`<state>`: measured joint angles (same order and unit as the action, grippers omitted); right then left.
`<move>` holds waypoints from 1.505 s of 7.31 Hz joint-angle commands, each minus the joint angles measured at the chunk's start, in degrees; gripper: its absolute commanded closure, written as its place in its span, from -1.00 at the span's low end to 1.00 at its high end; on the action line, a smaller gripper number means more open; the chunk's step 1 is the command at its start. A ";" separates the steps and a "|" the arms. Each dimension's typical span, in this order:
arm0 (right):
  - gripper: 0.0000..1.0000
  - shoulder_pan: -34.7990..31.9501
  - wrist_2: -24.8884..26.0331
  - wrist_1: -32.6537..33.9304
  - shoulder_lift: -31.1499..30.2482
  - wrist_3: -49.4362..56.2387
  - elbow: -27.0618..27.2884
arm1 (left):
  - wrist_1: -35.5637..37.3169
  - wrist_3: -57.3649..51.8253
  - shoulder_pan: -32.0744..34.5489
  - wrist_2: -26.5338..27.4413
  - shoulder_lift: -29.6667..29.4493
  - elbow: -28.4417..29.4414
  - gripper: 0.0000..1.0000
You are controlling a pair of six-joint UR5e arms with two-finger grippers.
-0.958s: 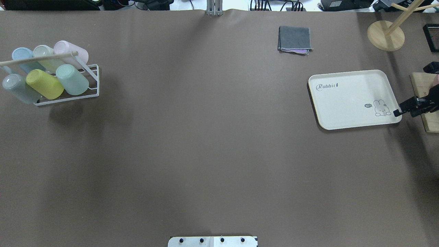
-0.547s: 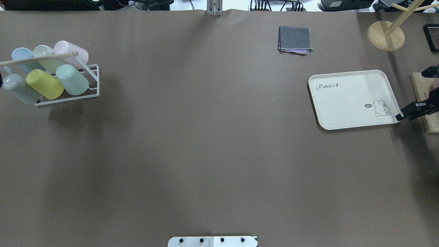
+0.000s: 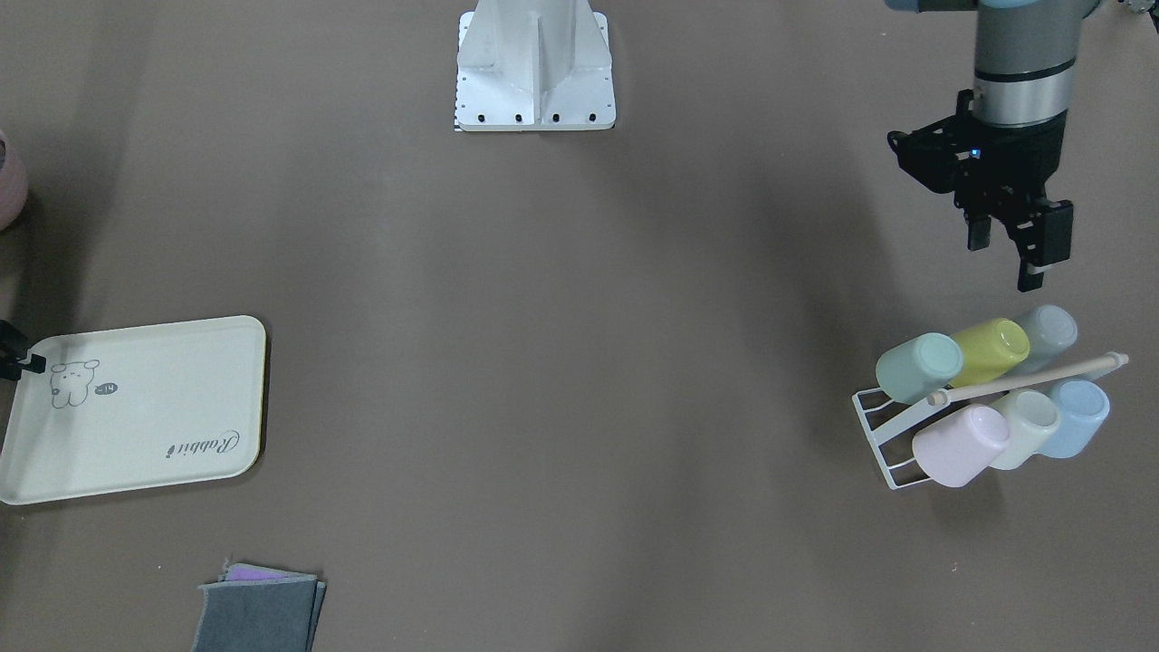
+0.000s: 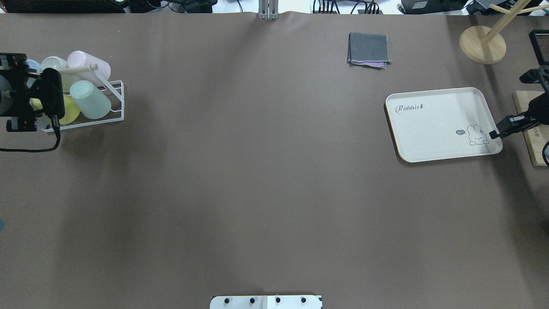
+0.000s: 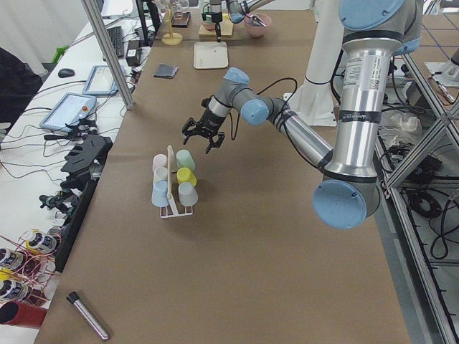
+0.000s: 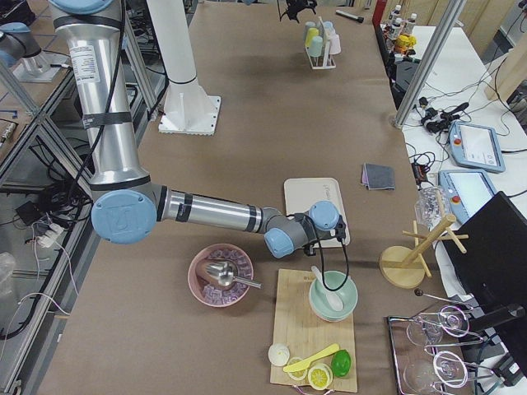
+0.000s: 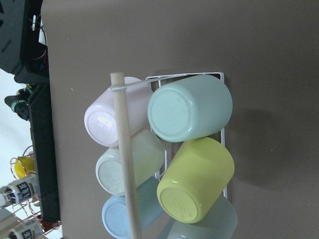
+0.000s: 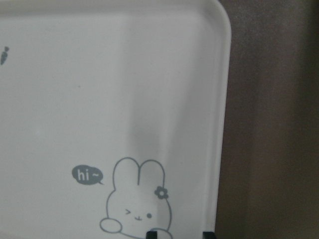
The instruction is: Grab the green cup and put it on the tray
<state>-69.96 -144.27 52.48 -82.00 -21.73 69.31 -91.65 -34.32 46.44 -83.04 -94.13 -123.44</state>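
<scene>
Near the rack's edge, left pincer hangs parted.

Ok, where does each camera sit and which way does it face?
Front-facing: across the table, looking down toward the robot base; left gripper by the cup rack.
Overhead: behind the robot, looking forward and down; left gripper at left edge, right gripper at tray.
Exterior left: table's left end, looking along it; left arm near.
Exterior right: opposite end; right arm near.
Left wrist: down on the green cup; no fingers.
Right wrist: down on the tray; fingertips at bottom.
Shared: front-facing and overhead show rack and tray, mirrored.
</scene>
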 commanded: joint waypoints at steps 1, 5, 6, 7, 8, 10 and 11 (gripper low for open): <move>0.17 -0.61 -0.22 -0.19 -0.61 0.54 -1.19 | 0.16 -9.54 -7.74 12.76 0.27 -0.75 -0.97; 0.18 -0.71 0.04 -0.27 0.08 0.81 -3.13 | -0.89 -36.00 -16.63 34.14 -0.26 1.17 -0.97; 0.19 -0.70 0.04 -0.27 0.17 0.72 -3.13 | -5.59 -41.12 -16.64 36.35 0.00 4.58 -0.97; 0.25 -0.70 0.04 -0.27 0.69 0.63 -3.13 | -14.17 -45.70 -16.64 39.50 0.09 10.71 -0.97; 0.40 -0.70 -0.05 -0.36 0.70 0.55 -3.13 | -21.04 -54.10 -16.81 39.45 -0.60 15.29 -0.97; 0.42 -0.70 -0.05 -0.45 0.88 0.46 -3.13 | -29.25 -59.36 -16.73 39.45 -0.88 20.06 -0.97; 0.42 -0.70 -0.05 -0.45 0.88 0.54 -3.13 | -29.28 -59.37 -16.73 39.62 -0.79 20.34 -0.97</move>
<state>-70.66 -144.31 52.05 -81.16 -21.23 66.21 -119.00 -92.60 29.71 -43.60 -94.96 -104.64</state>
